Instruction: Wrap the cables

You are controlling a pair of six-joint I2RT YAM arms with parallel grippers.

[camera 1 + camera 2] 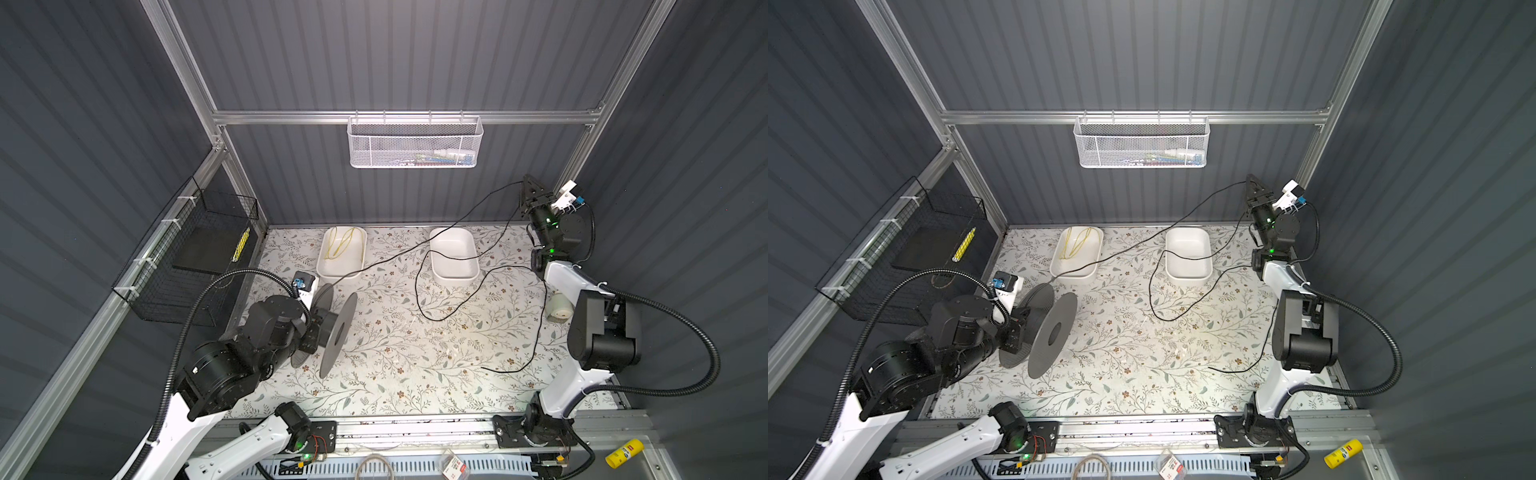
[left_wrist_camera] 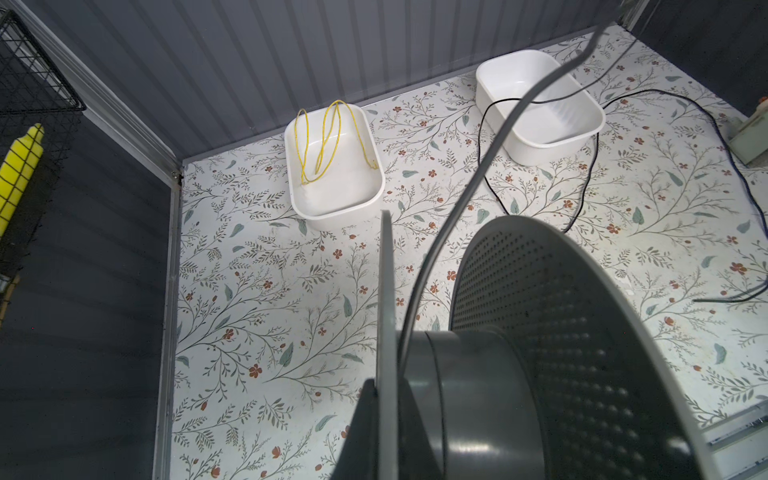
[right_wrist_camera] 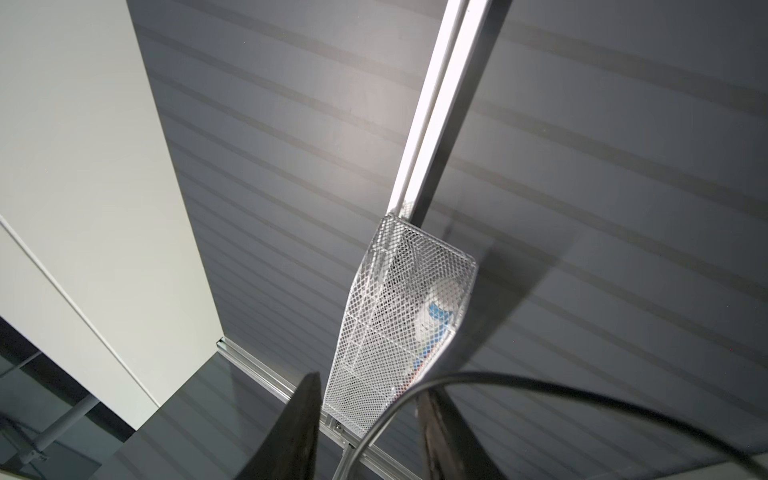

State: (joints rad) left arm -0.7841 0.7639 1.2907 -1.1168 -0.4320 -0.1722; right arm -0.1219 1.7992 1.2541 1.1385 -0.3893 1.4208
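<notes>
The cables are one thin black cord (image 1: 417, 291) (image 1: 1150, 286). It rises slack from the hub of a grey spool (image 1: 338, 332) (image 1: 1052, 334) to my right gripper (image 1: 530, 185) (image 1: 1252, 183), then falls in loose loops on the table. My left gripper (image 1: 318, 328) (image 2: 386, 386) is shut on the spool's near flange and holds the spool on edge. In the left wrist view the cord (image 2: 435, 257) runs down to the hub. My right gripper (image 3: 370, 386) is raised at the back right. Its jaws stand apart, and the cord (image 3: 498, 380) passes between them and over one finger.
A white tray (image 1: 340, 272) with a yellow cord (image 1: 338, 245) and a second white tray (image 1: 453, 276), crossed by the black cord, stand at the back. A white mesh basket (image 1: 415, 143) hangs on the back rail. A black wire basket (image 1: 187, 266) hangs on the left wall.
</notes>
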